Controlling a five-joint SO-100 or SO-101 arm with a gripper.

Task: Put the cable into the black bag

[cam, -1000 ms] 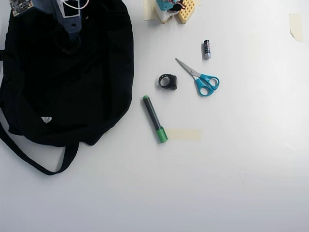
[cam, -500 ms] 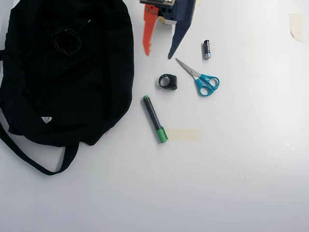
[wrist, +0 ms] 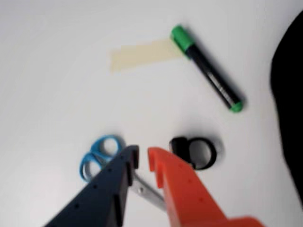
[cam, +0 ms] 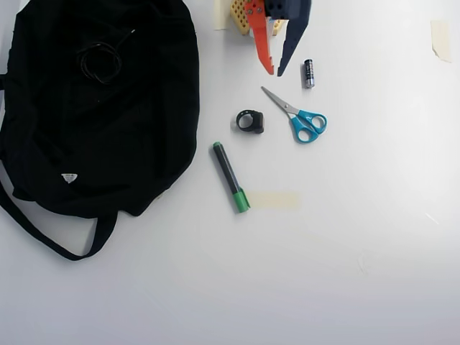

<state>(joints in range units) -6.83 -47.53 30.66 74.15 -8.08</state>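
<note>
Black on black makes it hard to spot, but we are picking out the cable (cam: 100,61) in the overhead view, a small twisted coil lying on top of the black bag (cam: 144,144), up toward the bag's far end, with one short loose end pointing to the right. We are judging that the placing step is essentially done: the coil is sitting on the fabric, though whether it is lying inside an opening or just on the surface, we cannot tell.

We are seeing the gripper (cam: 277,72) hanging over the white table (cam: 359,251), well apart from the bag, near the top edge of the overhead view. Its orange and dark blue fingers are standing slightly parted with nothing between them; the wrist view (wrist: 141,160) is showing the same narrow empty gap.

Below those fingertips, we are looking at the blue-handled scissors (cam: 302,118), the small black ring-shaped piece (cam: 249,121) and a battery (cam: 308,73) just to the right. Further down, the green-capped marker (cam: 231,176) is lying with its cap touching a strip of tape (cam: 274,200).

Next, we are expecting only a retreat to rest, keeping clear of the clutter; if the coil is in fact outside, a re-grasp and push would be called for.
</note>
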